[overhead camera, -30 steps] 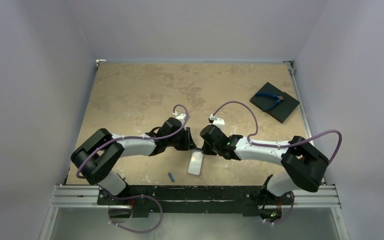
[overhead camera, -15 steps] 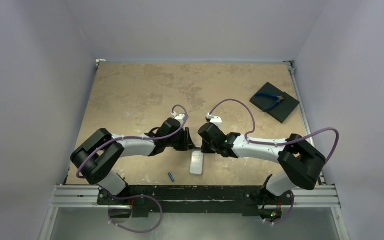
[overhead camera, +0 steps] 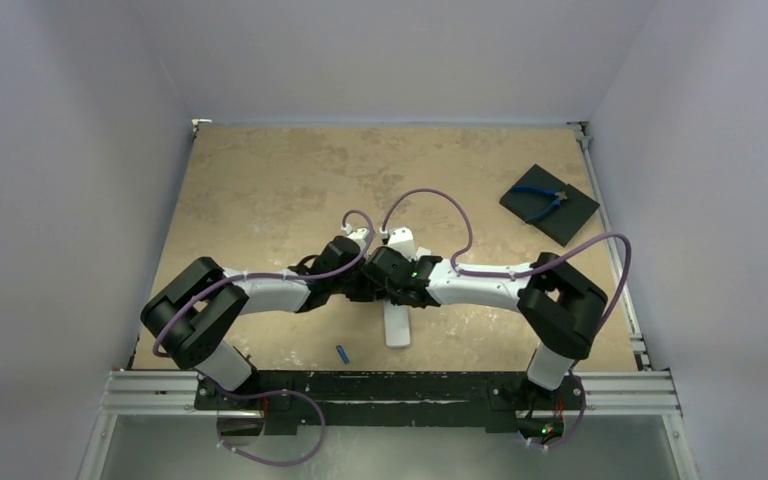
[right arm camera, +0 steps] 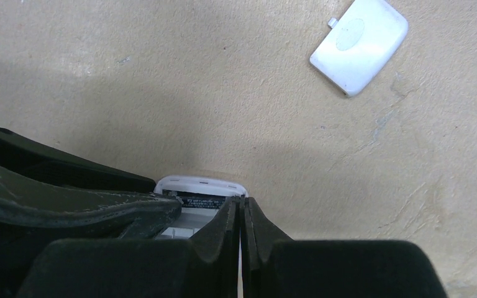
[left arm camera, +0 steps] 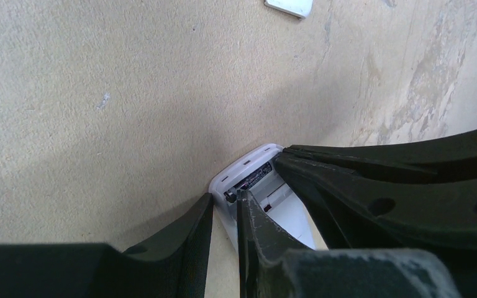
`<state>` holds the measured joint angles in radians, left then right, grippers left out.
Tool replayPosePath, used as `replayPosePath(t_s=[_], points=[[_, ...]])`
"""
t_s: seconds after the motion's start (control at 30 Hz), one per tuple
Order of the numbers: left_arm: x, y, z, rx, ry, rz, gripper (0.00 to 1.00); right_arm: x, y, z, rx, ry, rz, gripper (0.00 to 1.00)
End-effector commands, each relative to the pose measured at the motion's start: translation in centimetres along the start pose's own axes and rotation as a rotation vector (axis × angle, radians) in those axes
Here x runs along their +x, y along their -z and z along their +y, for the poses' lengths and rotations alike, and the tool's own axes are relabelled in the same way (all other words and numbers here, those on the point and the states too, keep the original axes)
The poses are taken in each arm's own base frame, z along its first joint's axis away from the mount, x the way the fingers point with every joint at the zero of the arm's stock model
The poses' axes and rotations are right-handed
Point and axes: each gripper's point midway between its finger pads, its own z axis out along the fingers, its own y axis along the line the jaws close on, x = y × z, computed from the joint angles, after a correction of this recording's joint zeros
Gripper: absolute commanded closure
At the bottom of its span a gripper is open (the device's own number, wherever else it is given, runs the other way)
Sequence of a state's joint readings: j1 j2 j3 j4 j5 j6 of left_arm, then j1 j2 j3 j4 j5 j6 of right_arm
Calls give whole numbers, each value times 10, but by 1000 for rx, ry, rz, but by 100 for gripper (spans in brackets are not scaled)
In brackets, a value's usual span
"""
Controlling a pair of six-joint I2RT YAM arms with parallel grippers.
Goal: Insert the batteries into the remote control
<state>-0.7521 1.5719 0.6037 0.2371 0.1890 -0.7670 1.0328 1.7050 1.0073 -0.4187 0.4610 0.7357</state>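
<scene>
Roughly halfway — the remote control lies open on the desk, cover lying apart from it, a dark battery seemingly seated inside, left claw nipping its rim, right claw pressed together at its bay — the blue battery beside it not yet loaded.

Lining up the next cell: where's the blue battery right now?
In the top view, the blue battery lies on the table near its front edge, just left of the remote control.

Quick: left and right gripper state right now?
Left gripper: closed on the edge of the remote.
Right gripper: closed, nothing held, tips at the remote.
</scene>
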Motion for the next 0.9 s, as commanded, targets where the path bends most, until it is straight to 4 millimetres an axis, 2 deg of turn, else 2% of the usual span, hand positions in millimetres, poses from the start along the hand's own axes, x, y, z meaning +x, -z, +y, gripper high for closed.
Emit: replayPosePath(t_s=[0.0, 0.23, 0.33, 0.57, 0.77, 0.87], points=[[-4, 4, -18, 72, -12, -19, 81, 23, -11, 10, 19, 65, 72, 91], [-9, 9, -18, 60, -20, -33, 80, 13, -1, 12, 14, 54, 47, 88], [-12, 12, -20, 54, -27, -40, 80, 3, 8, 14, -2, 32, 20, 82], [-16, 21, -18, 26, -36, -56, 79, -18, 32, 11, -30, -15, -45, 76], [-14, 26, -13, 2, -34, -61, 78, -22, 45, 3, -39, -35, -68, 73], [-14, 30, -11, -8, -31, -66, 78, -18, 49, -2, -49, -38, -68, 72]])
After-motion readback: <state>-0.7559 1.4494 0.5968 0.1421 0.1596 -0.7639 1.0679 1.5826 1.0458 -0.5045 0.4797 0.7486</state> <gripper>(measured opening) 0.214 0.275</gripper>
